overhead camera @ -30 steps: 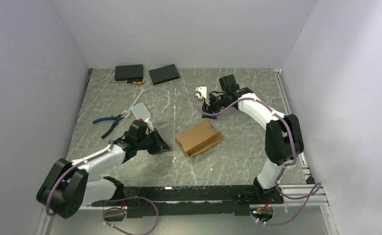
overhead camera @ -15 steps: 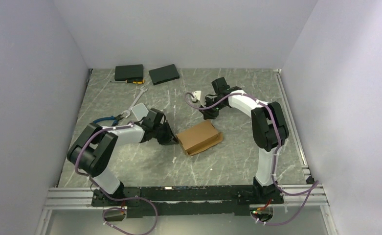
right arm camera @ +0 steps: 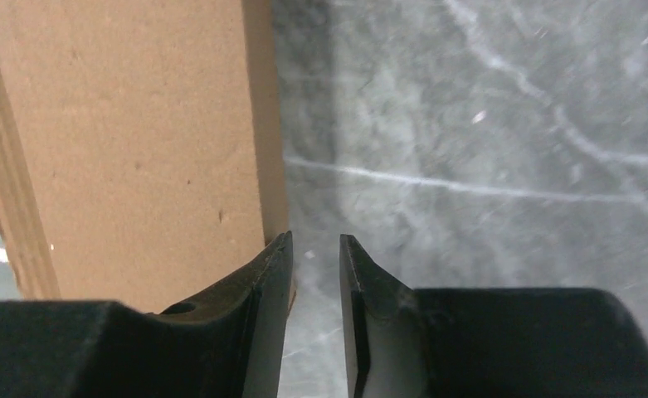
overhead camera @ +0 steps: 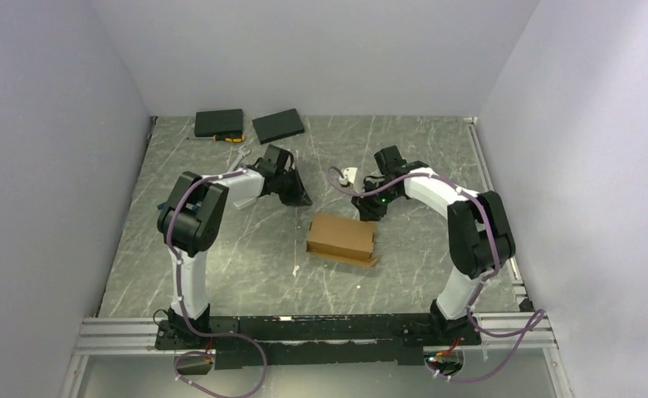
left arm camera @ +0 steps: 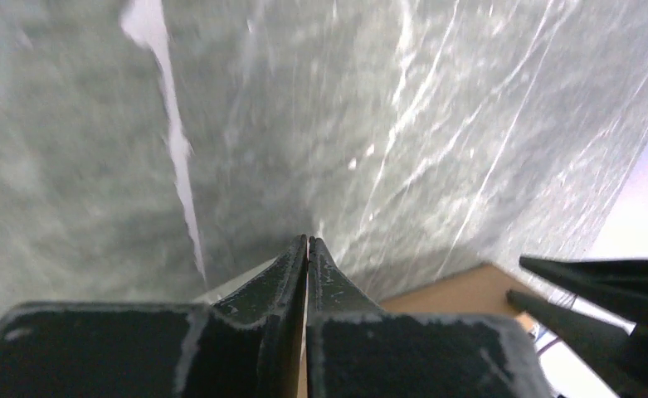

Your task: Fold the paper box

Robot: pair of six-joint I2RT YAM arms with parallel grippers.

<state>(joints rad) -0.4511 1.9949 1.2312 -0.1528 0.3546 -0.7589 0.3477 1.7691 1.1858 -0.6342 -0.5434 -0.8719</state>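
The paper box (overhead camera: 341, 236) is a small brown cardboard carton lying flat at the table's middle, with a flap edge showing along its near side. My left gripper (overhead camera: 300, 196) is shut and empty, low over the table just behind the box's left back corner. In the left wrist view its fingertips (left arm camera: 307, 241) meet, and the box (left arm camera: 461, 290) lies beyond them to the right. My right gripper (overhead camera: 368, 209) is at the box's right back corner. In the right wrist view it (right arm camera: 314, 240) is open by a narrow gap showing only table, with the box (right arm camera: 138, 149) beside its left finger.
Two black flat slabs (overhead camera: 219, 123) (overhead camera: 278, 125) lie at the back left, with a small yellow item (overhead camera: 236, 138) by them. A white connector (overhead camera: 349, 174) sticks out from the right arm's cable. Grey walls close in the left, back and right sides.
My left arm swung back from the box's left side to just behind its left back corner. The box turned squarer and slid slightly nearer. My right gripper narrowed and dropped to the box's back corner.
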